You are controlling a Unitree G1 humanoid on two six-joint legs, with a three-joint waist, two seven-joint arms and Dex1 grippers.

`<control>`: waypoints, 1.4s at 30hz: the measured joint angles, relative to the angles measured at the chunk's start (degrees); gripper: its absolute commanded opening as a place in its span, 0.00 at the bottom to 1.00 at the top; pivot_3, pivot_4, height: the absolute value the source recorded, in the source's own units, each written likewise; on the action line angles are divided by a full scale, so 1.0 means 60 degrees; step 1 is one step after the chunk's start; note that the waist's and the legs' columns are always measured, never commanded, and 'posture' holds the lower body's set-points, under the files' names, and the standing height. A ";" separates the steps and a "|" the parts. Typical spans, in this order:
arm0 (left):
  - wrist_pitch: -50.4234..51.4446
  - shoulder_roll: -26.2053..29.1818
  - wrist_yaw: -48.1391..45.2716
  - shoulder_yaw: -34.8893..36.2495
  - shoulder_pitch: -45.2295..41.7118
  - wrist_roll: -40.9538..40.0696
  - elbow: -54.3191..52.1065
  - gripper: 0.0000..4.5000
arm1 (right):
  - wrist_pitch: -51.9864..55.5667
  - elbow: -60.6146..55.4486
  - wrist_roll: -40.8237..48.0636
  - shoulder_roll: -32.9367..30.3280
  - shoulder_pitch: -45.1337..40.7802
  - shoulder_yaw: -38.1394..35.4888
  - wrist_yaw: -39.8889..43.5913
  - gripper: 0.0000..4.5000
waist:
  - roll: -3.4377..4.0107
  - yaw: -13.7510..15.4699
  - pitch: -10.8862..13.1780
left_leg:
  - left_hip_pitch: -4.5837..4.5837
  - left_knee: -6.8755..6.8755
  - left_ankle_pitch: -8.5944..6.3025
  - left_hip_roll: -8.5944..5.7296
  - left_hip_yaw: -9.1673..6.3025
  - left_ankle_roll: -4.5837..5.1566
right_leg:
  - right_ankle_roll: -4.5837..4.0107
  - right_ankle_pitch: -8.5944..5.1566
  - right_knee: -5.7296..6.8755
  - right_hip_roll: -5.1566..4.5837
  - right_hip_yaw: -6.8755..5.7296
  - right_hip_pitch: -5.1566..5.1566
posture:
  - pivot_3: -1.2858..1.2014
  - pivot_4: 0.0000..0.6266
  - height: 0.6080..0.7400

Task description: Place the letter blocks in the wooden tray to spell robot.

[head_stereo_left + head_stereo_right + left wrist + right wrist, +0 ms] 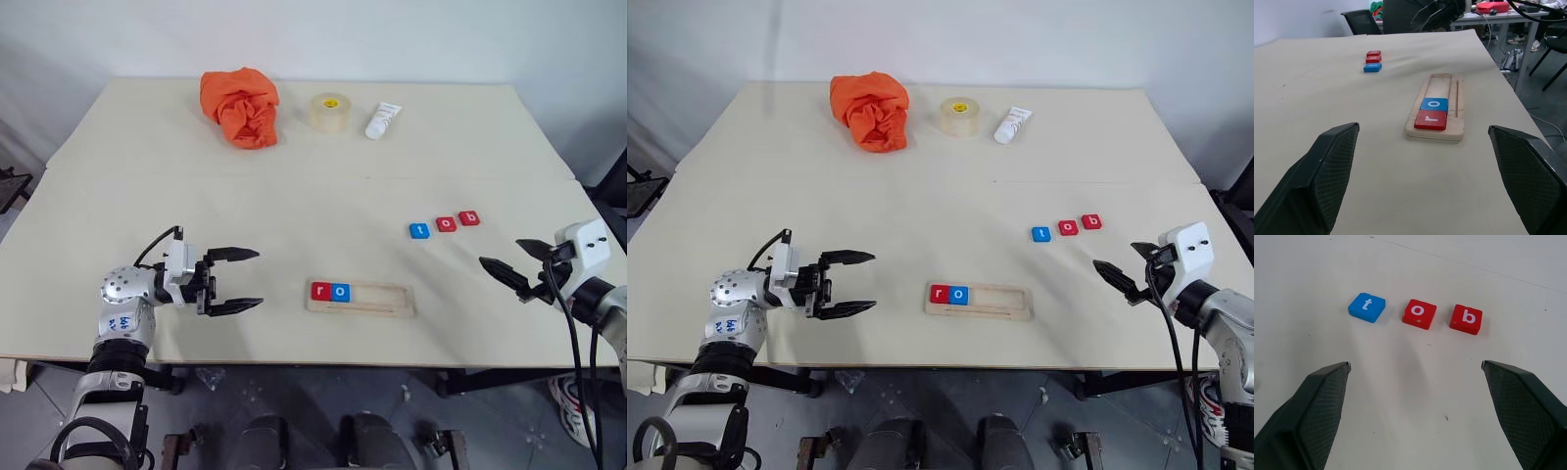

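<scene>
The wooden tray (384, 298) lies near the table's front edge, right of centre. A red "r" block (320, 291) and a blue "o" block (340, 292) sit side by side at its left end. Further back and to the right, three loose letter blocks lie in a row on the table: blue "t" (419, 231), red "o" (446, 224) and red "b" (469, 218). My left gripper (257, 278) is open and empty, left of the tray and pointing at it. My right gripper (499, 251) is open and empty, in front of and right of the loose row.
An orange cloth (241, 106), a roll of tape (331, 112) and a white tube (383, 120) lie along the far side of the table. The tray sits close to the table's front edge (323, 360).
</scene>
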 measured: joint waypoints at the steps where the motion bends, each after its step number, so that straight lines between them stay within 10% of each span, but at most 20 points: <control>1: 0.0041 -0.0005 0.0000 -0.0012 0.0014 -0.0001 -0.0049 1.00 | 0.0024 0.0198 -0.0032 0.0070 -0.0290 0.0059 -0.0140 1.00 | 0.0000 -0.0032 0.0000 | 0.0000 0.0001 0.0000 0.0000 0.0003 0.0000 | 0.0000 0.0000 0.0000 0.0000 0.0003 0.0000 | 0.52 0.24 1.00; 21: 0.0844 0.0003 0.0042 -0.0265 0.0587 -0.0015 -0.1607 1.00 | -0.2373 0.8990 -0.2309 0.1520 -0.6909 0.1906 -0.1461 1.00 | 0.0008 -0.0219 0.0005 | -0.0010 -0.0020 0.0006 0.0001 0.0006 -0.0009 | 0.0000 0.0000 0.0015 -0.0001 -0.0010 -0.0017 | 0.52 0.24 1.00; 42: 0.0931 0.0012 0.0640 -0.0186 0.0941 -0.0015 -0.2107 1.00 | -0.3642 1.1281 -0.2837 0.1785 -0.7855 0.1841 -0.2141 1.00 | 0.0014 -0.0251 0.0009 | -0.0019 -0.0019 0.0005 0.0001 0.0005 -0.0008 | 0.0000 0.0000 0.0012 -0.0001 -0.0013 -0.0017 | 0.52 0.24 1.00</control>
